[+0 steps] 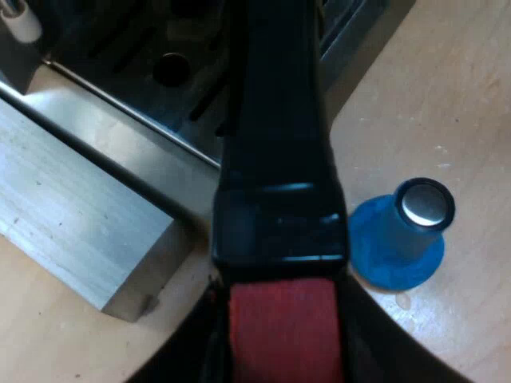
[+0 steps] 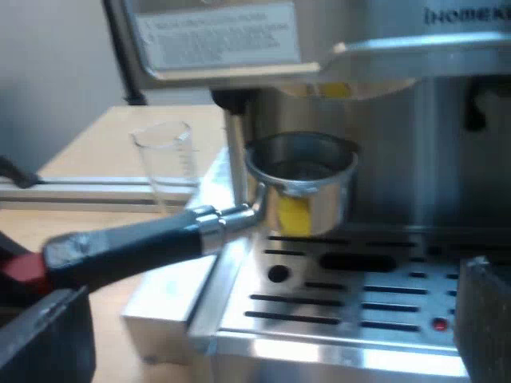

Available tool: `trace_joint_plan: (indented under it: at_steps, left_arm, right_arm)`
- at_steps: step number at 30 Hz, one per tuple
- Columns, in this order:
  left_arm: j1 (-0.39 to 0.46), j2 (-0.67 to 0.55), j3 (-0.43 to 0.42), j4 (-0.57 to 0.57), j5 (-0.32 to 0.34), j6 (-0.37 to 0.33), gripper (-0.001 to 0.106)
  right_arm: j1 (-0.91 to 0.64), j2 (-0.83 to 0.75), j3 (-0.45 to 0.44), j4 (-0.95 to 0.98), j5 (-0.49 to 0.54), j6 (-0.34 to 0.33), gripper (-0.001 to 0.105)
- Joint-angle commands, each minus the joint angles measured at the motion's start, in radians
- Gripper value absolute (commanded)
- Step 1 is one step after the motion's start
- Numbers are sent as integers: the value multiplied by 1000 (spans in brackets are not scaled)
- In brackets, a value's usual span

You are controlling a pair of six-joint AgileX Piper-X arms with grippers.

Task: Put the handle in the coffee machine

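Left wrist view shows my left pincer (image 1: 279,355) clamped on the red end of the metal holder with a dark handle (image 1: 275,159), which reaches over the steel espresso machine's (image 2: 383,48) slotted drip tray (image 1: 172,72). A blue tamper with a silver cap (image 1: 403,235) stands nearby on the pale wooden bench (image 1: 447,96). Right wrist view has the holder's basket hanging under the machine's front, above the tray, with a clear measuring glass (image 2: 168,163) beyond. My right pincer (image 2: 263,327) gapes wide, empty.

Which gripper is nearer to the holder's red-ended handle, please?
Left. The left gripper grips the handle at its red end; the right gripper hangs open, apart from it.
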Motion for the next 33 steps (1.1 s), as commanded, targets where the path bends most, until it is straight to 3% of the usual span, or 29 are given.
trace_joint_plan:
  at_steps: [1,7,11,18,26,33]
  left_arm:
    - [0,28,-12,-41,60,17,0]
    - [0,65,-12,-80,76,31,0]
    - [0,111,-12,-109,82,105,0]
    - [0,179,-26,-109,82,169,0]
    - [0,262,-121,-109,117,178,0]
    - [0,272,-149,-109,151,178,0]
  right_arm:
    - [-3,22,-3,-7,77,-12,92]
    - [-7,55,-3,-67,94,-12,92]
    - [-23,55,-3,-67,90,-12,92]
    - [-25,55,-3,-67,87,-12,92]
    - [-25,55,-3,-67,87,-12,92]
    - [-30,55,-3,-67,87,-12,92]
